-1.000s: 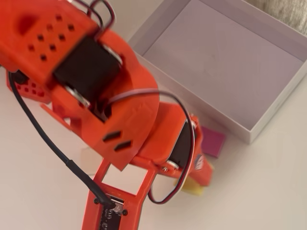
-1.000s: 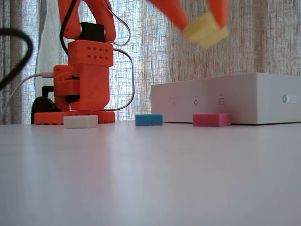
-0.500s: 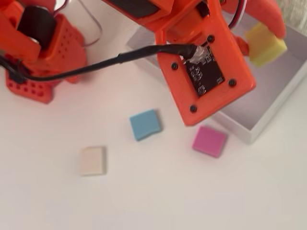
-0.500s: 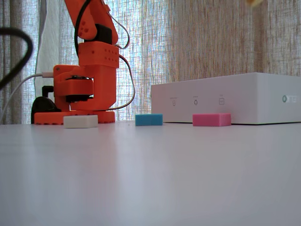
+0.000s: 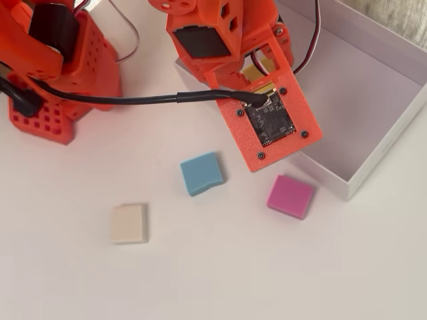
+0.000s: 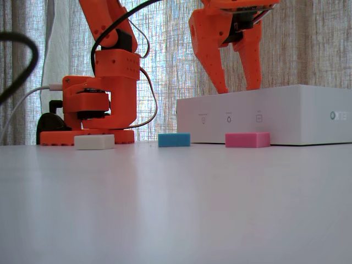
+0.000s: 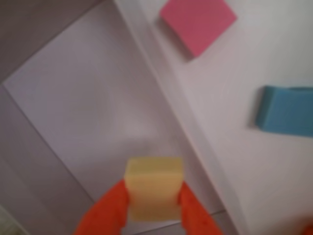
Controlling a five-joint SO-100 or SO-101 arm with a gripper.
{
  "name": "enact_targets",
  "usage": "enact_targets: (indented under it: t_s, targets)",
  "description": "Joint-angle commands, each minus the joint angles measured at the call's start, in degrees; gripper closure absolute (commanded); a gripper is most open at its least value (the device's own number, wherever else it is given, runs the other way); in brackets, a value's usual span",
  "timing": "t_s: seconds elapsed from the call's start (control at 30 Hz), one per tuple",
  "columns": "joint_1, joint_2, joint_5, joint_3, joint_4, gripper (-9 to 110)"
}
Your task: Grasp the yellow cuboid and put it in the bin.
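Observation:
In the wrist view my gripper [image 7: 152, 188] is shut on the yellow cuboid [image 7: 153, 188], with an orange finger pressed against each side. It hangs over the pale floor of the bin [image 7: 83, 107], just inside the near wall. In the overhead view a bit of the yellow cuboid [image 5: 257, 70] shows through the arm's frame, over the near corner of the bin [image 5: 373, 87]. In the fixed view the gripper [image 6: 237, 89] dips to the top edge of the bin [image 6: 286, 115], whose wall hides the cuboid.
On the table outside the bin lie a pink block [image 5: 291, 196], a blue block [image 5: 201, 173] and a cream block [image 5: 129, 223]. The arm's orange base [image 5: 53, 73] stands at the upper left, with a black cable running to the wrist camera plate [image 5: 270, 123].

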Motion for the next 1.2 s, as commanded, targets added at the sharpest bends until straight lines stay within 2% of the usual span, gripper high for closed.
enact_targets:
  t_s: [0.0, 0.07, 0.2, 0.23, 0.43, 0.63, 0.77, 0.87, 0.97, 1.17]
  targets:
    - [-0.79, 0.7, -0.62, 0.0, -1.58, 106]
    - [-0.62, 0.79, -0.62, -0.26, -1.67, 96]
    - [0.44, 2.81, -0.62, -0.53, -6.77, 57]
    - [0.44, 3.52, -0.62, -0.79, -8.53, 53]
    - [3.87, 8.61, -0.53, -5.8, -22.24, 57]
    - [16.44, 18.19, -0.53, -10.11, -37.18, 58]
    - [26.02, 24.61, 0.53, -6.06, -50.62, 58]
    - [31.2, 31.82, 2.2, 2.99, -56.07, 59]
    - [34.19, 41.13, 2.99, 14.15, -55.55, 63]
    - [35.86, 53.88, 4.75, 26.46, -39.99, 71]
